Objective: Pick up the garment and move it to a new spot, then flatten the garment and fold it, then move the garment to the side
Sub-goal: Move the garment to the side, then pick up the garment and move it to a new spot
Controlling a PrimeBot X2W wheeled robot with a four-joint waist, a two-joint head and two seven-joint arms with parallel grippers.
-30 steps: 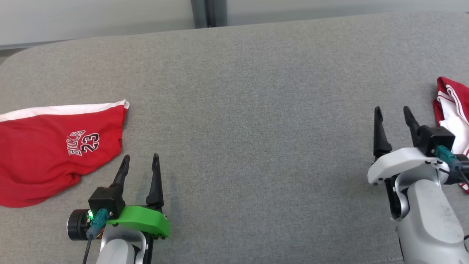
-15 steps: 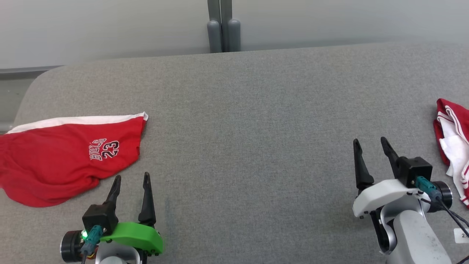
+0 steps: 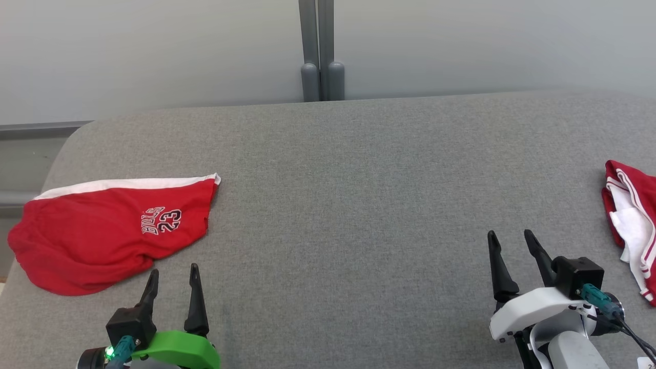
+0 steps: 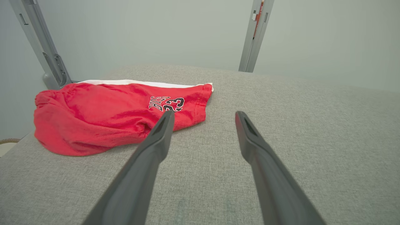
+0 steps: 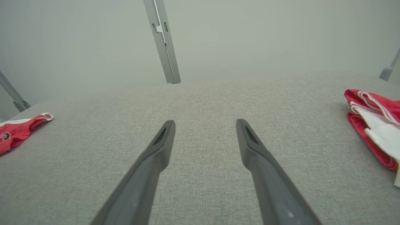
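Jaws wide, empty: left gripper (image 3: 173, 270), right gripper (image 3: 510, 233). Left of grey post (image 3: 320, 66): red shorts (image 3: 102, 236), probably target. Right of it: crumpled red-white garment (image 3: 628, 225), partly cropped. Step: pick-up pending. Next: reach, pinch cloth edge.

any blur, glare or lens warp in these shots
Head view: soft even light, no glare, print on the red shorts crisp. Left wrist view: wide-angle lean in the grey post, fingers soft near the bottom edge. Right wrist view: hazy, far edge of the grey fabric surface fading into the wall.
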